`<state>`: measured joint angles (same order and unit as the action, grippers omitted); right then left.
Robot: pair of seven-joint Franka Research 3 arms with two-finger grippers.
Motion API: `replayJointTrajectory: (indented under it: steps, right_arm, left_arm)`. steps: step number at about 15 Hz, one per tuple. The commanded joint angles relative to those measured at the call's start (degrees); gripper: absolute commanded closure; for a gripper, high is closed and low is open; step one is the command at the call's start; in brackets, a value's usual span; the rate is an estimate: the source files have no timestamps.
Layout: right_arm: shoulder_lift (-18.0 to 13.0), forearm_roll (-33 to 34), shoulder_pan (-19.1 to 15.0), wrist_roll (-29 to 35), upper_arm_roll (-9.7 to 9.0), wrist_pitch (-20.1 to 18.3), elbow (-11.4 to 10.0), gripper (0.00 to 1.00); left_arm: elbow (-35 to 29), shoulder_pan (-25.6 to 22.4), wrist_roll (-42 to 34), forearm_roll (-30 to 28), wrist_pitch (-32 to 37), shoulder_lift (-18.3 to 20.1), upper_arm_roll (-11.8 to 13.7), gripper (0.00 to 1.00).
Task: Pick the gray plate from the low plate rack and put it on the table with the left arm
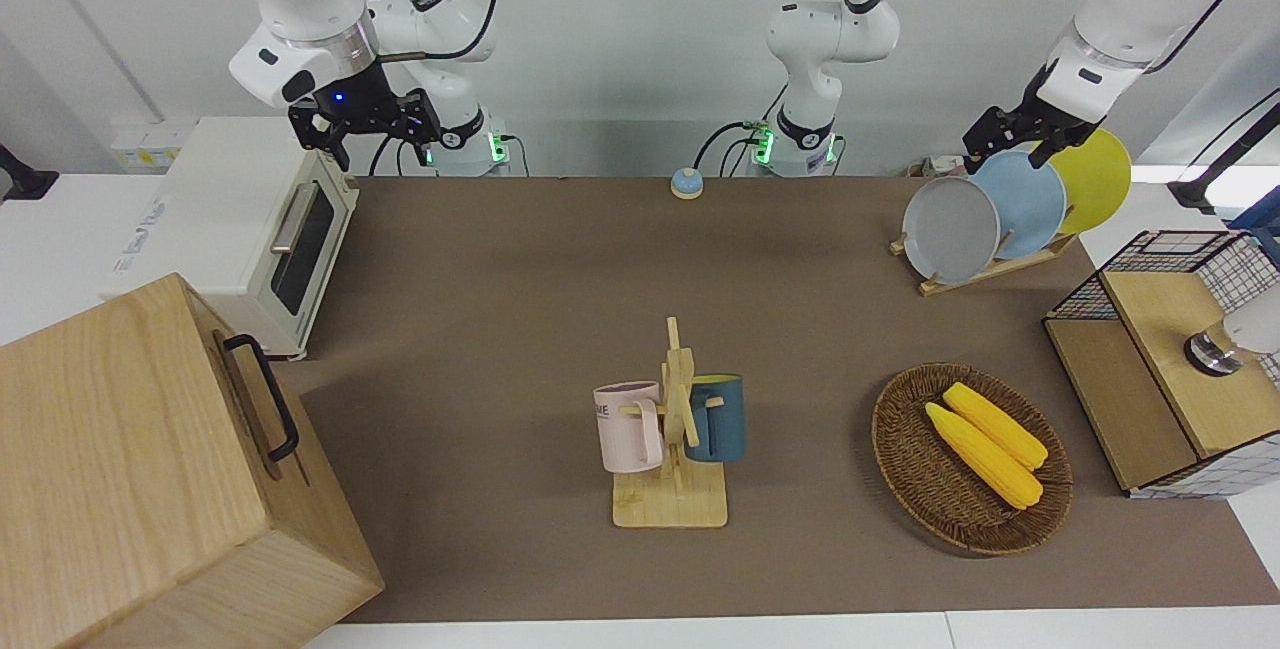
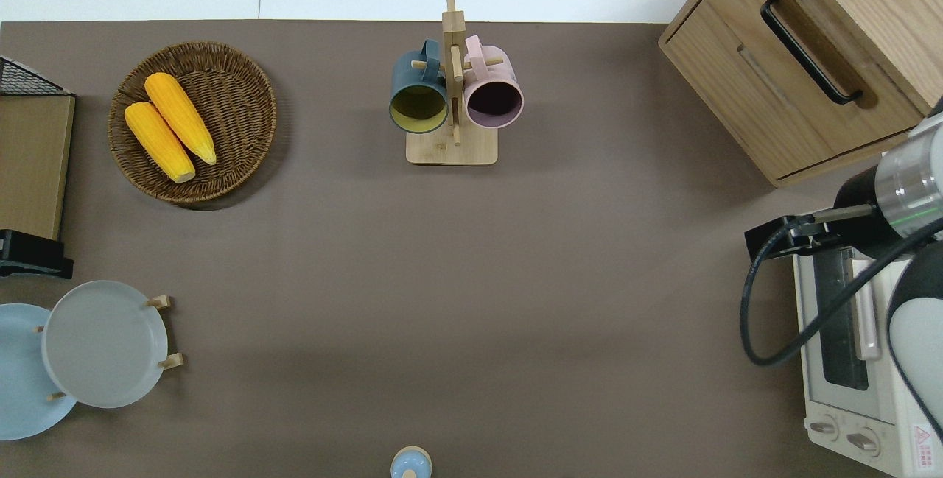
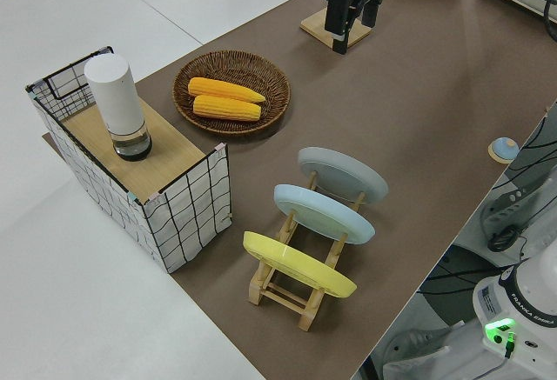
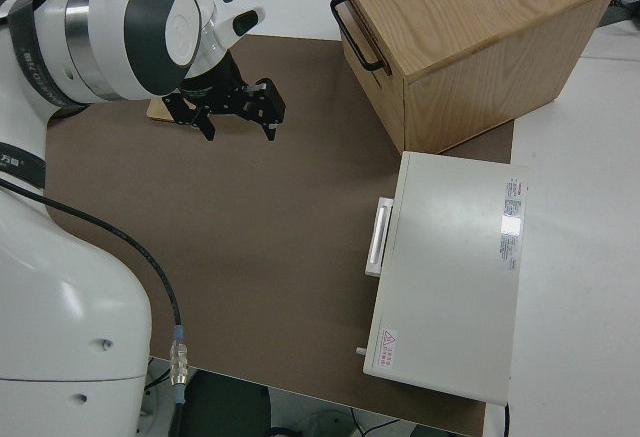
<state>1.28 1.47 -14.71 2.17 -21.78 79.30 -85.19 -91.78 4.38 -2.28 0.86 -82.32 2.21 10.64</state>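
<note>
The gray plate (image 1: 950, 229) stands on edge in the low plate rack (image 1: 990, 270), in the slot farthest from the robots, at the left arm's end of the table (image 1: 500, 309). It also shows in the overhead view (image 2: 103, 343) and the left side view (image 3: 342, 174). My left gripper (image 1: 1008, 149) is open and empty in the air. The overhead view shows the left gripper (image 2: 29, 263) at the picture's left edge, high over the table and not touching the gray plate. The right arm is parked, its gripper (image 4: 235, 115) open.
A light blue plate (image 1: 1030, 201) and a yellow plate (image 1: 1095, 179) stand in the same rack. A wire box (image 1: 1160, 369) with a white cylinder, a wicker basket (image 1: 970, 459) with two corn cobs, a mug stand (image 1: 672, 429), a wooden cabinet (image 1: 150, 469), a toaster oven (image 1: 250, 229) and a blue bell (image 1: 686, 183) are about.
</note>
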Motion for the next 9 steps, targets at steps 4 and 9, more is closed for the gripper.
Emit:
replayJointTrajectory:
  steps: [4,9]
  right_arm:
    - [-0.14,0.38,-1.47,0.73,-1.34,-0.82,0.55,0.017]
    - [-0.14,0.38,-1.47,0.73,-1.34,-0.82,0.55,0.017]
  left_arm:
    - [-0.59,1.07,3.77,1.16,-0.21,0.16,0.08,0.0]
    - [-2.52,1.07,3.34,5.01,-0.12,0.16,-0.09,0.0]
